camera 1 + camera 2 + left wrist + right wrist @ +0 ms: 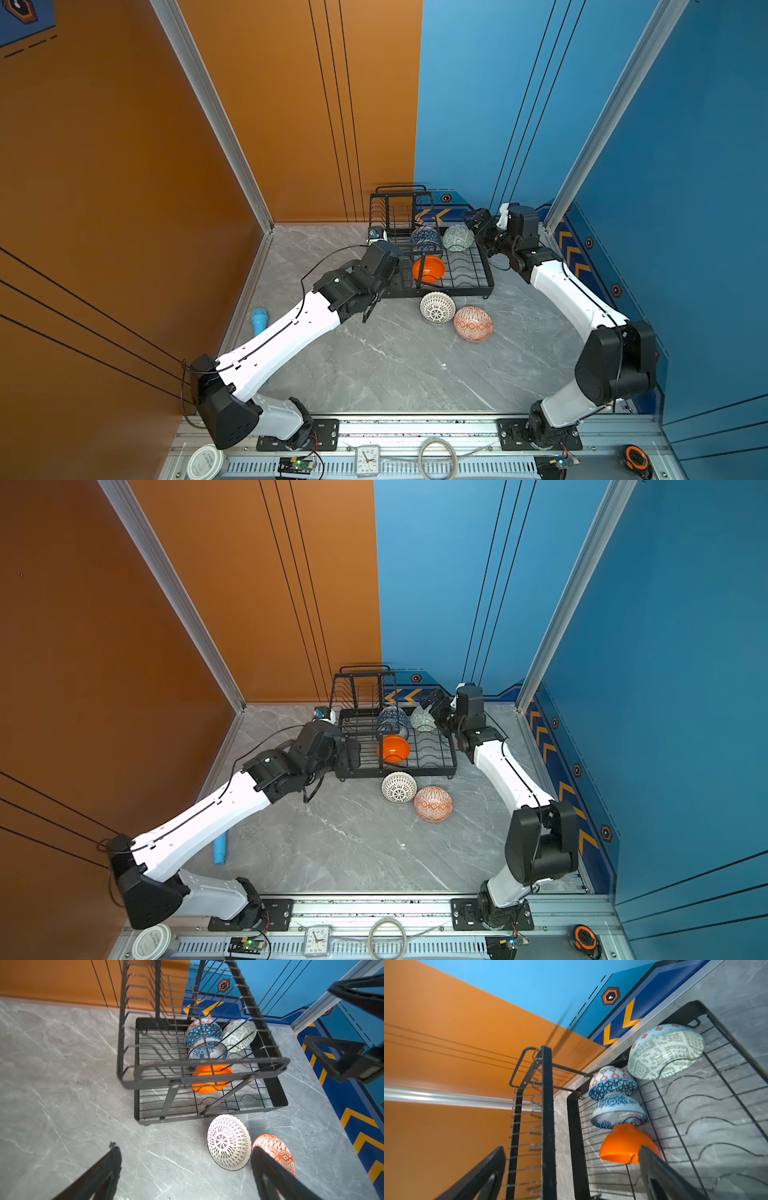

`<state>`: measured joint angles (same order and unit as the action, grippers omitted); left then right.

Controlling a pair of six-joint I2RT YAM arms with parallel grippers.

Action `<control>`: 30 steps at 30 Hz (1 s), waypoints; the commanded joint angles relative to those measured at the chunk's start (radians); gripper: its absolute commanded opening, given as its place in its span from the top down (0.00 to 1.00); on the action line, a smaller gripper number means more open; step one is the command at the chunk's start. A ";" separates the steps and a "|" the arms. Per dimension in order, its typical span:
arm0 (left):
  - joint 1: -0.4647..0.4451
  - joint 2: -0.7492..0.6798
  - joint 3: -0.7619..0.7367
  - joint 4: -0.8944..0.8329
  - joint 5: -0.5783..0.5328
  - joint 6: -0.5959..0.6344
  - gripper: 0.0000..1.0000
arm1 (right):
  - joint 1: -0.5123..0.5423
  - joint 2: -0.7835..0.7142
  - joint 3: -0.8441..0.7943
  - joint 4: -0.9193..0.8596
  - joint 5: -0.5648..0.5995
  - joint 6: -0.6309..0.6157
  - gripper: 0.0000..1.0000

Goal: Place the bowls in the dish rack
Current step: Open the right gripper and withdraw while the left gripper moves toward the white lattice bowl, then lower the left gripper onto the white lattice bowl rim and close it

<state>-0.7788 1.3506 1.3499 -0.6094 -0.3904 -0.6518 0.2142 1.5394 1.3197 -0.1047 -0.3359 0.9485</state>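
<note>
Now, the lattice bowl [437,307] lies at three o'clock from the empty, wide-open left gripper [369,309], nearer than the equally open right gripper [471,220].

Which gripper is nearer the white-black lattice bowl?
Left. The left gripper hangs open beside the lattice bowl, in front of the dish rack; the right gripper is across the rack, by the pale green bowl.

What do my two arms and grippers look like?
Both the left arm and right arm have glossy white shells with black joint housings and a thin black cable running along each. The left gripper and right gripper are black, with tapered, hollowed triangular fingers.
</note>
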 commanded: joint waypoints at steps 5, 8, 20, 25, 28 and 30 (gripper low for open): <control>-0.005 -0.108 -0.197 0.124 0.091 -0.196 0.02 | 0.068 -0.222 -0.085 -0.398 0.076 -0.251 0.00; -0.011 -0.116 -0.241 0.140 0.105 -0.228 0.02 | 0.074 -0.306 -0.130 -0.472 0.087 -0.286 0.00; -0.088 0.016 -0.298 0.275 0.160 -0.511 0.02 | 0.099 -0.394 -0.196 -0.664 0.015 -0.402 0.00; -0.165 0.149 -0.262 0.329 0.159 -0.568 0.02 | 0.122 -0.430 -0.249 -0.712 0.083 -0.468 0.00; -0.189 0.212 -0.260 0.357 0.160 -0.594 0.01 | 0.116 -0.473 -0.285 -0.717 0.078 -0.458 0.00; -0.195 0.242 -0.275 0.390 0.153 -0.621 0.00 | 0.109 -0.481 -0.306 -0.718 0.075 -0.467 0.00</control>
<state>-0.9646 1.5684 1.0718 -0.2752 -0.2379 -1.2125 0.3309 1.0866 1.0397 -0.7811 -0.2829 0.5163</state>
